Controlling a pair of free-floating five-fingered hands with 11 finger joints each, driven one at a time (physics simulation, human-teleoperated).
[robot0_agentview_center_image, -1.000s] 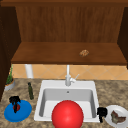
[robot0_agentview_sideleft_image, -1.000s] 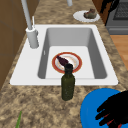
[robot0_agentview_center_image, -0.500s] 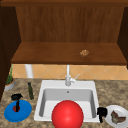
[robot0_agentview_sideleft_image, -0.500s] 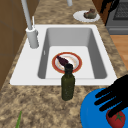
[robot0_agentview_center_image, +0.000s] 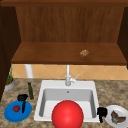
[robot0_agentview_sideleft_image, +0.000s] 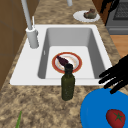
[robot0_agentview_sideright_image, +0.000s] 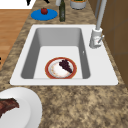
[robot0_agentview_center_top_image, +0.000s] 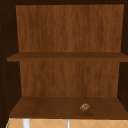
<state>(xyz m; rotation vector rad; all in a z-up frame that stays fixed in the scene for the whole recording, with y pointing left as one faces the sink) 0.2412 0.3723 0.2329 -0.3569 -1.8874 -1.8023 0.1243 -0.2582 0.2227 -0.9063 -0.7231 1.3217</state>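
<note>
The left hand (robot0_agentview_center_image: 22, 98), black with straight, spread fingers and holding nothing, hovers over the round flat blue plate (robot0_agentview_center_image: 10, 115) that lies on the speckled stone counter just to the left of the white rectangular sink (robot0_agentview_center_image: 40, 110). In the left side view this hand (robot0_agentview_sideleft_image: 117, 75) reaches in above the plate's (robot0_agentview_sideleft_image: 95, 112) far rim, its fingers (robot0_agentview_sideleft_image: 106, 73) pointing toward the sink (robot0_agentview_sideleft_image: 25, 72). A small red tomato (robot0_agentview_center_image: 16, 108) with a green stalk sits on the blue plate, just beside the hand but apart from it. A dark green glass bottle (robot0_agentview_sideleft_image: 67, 83) stands upright on the counter between the blue plate and the sink's left edge.

Inside the sink basin lies a round plate with a red-orange rim (robot0_agentview_sideright_image: 50, 73) carrying a dark purple piece of food (robot0_agentview_sideright_image: 65, 65). The white tap (robot0_agentview_center_image: 67, 78) rises behind the basin.

The right hand (robot0_agentview_center_image: 101, 111) hangs at the sink's right edge; I cannot tell how its fingers are set. Just beyond it a white round plate (robot0_agentview_center_image: 110, 120) holds a brown piece of food (robot0_agentview_center_image: 117, 118)
</note>
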